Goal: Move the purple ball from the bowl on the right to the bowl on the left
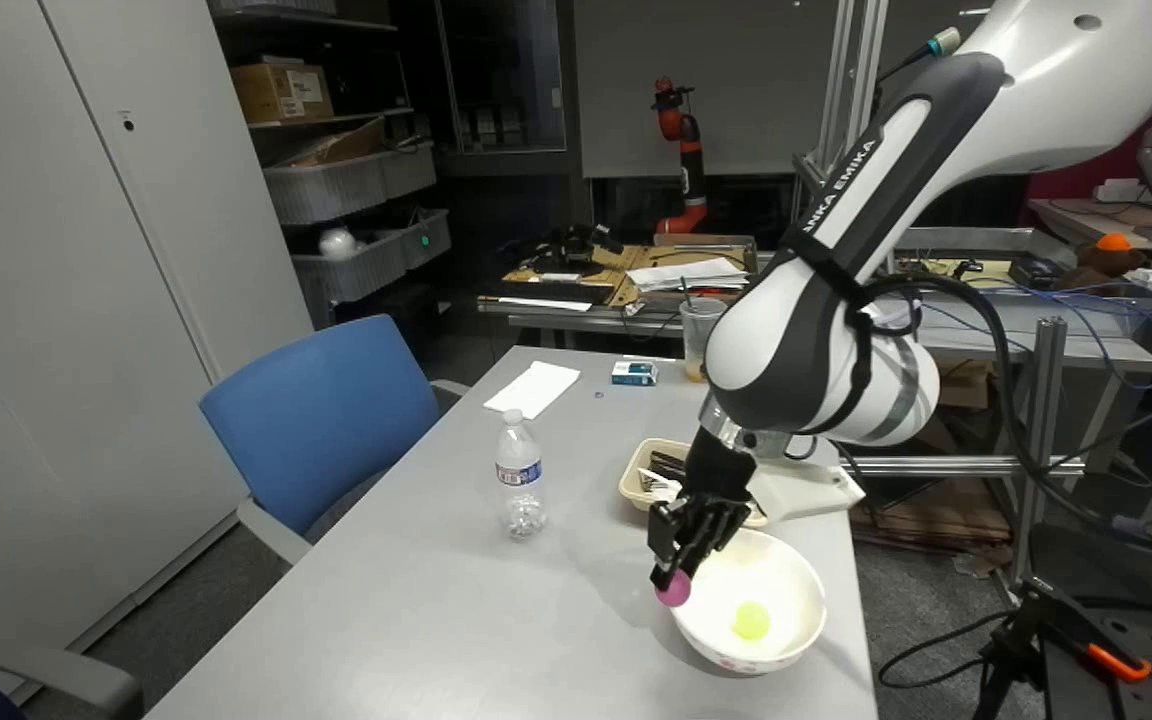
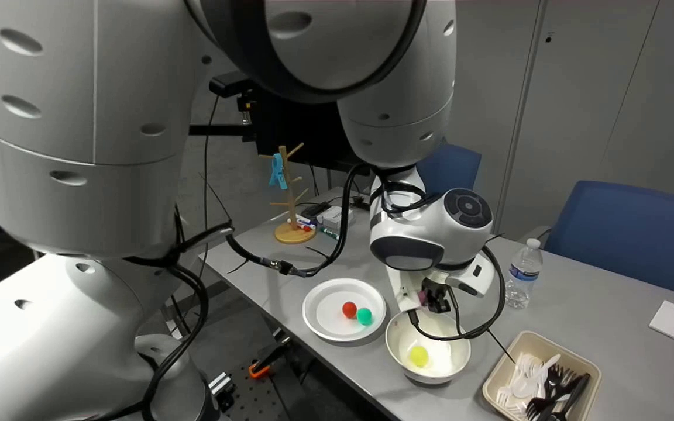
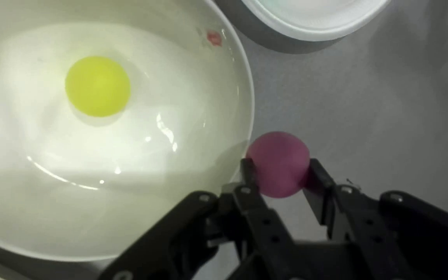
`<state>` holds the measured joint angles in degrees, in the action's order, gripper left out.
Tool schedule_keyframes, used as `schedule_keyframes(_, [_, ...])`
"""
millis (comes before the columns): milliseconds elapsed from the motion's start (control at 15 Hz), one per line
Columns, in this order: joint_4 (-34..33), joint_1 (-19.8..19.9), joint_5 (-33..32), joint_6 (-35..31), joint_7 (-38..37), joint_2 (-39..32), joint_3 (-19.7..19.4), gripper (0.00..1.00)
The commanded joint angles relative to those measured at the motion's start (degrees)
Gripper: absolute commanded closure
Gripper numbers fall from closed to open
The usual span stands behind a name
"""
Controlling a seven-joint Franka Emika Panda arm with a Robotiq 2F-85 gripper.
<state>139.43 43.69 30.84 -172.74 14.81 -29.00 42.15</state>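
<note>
The purple ball (image 3: 278,147) is pinched between the fingertips of my gripper (image 3: 280,169), which is shut on it. In the wrist view the ball overlaps the right rim of the white bowl (image 3: 193,97). In an exterior view the purple ball (image 1: 673,592) is at the bowl's (image 1: 798,600) side rim, raised above the table. A yellow ball (image 3: 97,86) lies inside this bowl. A shallow white dish (image 2: 324,304) stands beside the bowl with a red ball (image 2: 349,310) and a green ball (image 2: 364,316) in it. The dish's edge (image 3: 317,34) also shows in the wrist view.
A beige tray of plastic cutlery (image 2: 492,386) stands by the bowl. A water bottle (image 1: 519,475) stands upright on the table (image 1: 436,620). A wooden stand (image 2: 294,233) with markers is farther along. A cable loop (image 2: 492,316) hangs beside the gripper.
</note>
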Motion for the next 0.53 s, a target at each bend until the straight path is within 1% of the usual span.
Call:
schedule_keyframes(0, [5.4,8.6,4.0,3.7,3.9,2.3,11.8,0.90])
schedule_keyframes(133, [7.5,12.6,4.9,6.0,4.5,1.9,17.7,0.90])
schedule_keyframes(267, [9.5,14.6,4.2,7.1,3.3,1.5,21.9,0.90])
schedule_keyframes(400, [11.1,15.8,3.3,7.6,2.5,1.3,24.4,0.90])
schedule_keyframes(467, [11.6,15.8,2.8,7.8,2.0,1.1,24.6,0.90])
